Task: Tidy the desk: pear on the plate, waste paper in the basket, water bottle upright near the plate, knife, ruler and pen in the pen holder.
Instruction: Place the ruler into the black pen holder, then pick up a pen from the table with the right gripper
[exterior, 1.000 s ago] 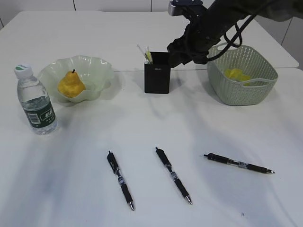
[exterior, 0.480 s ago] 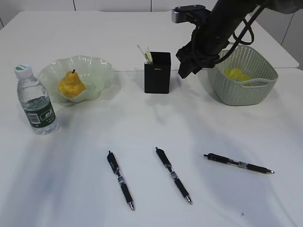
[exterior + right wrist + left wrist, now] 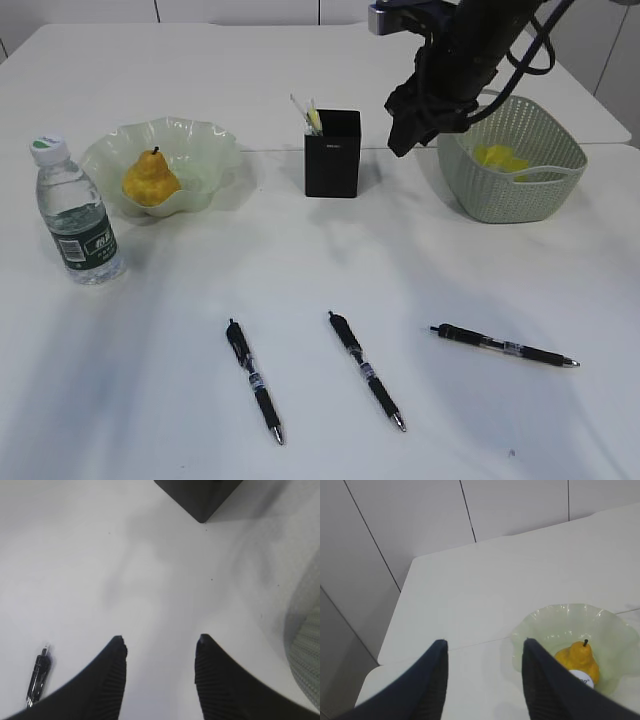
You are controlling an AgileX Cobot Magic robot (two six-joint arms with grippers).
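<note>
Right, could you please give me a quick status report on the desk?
Both grippers open, empty; right gripper aloft between pen holder and basket. Pear on plate, bottle upright. Three pens on desk, unobstructed.

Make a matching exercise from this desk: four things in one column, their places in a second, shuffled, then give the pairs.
Things:
1. pear
2. water bottle
3. waste paper
4. pens

Places:
A. in the basket
B. lying on the desk, near edge
C. on the plate
D. upright, left of the plate

Pairs: 1-C, 2-D, 3-A, 4-B
</note>
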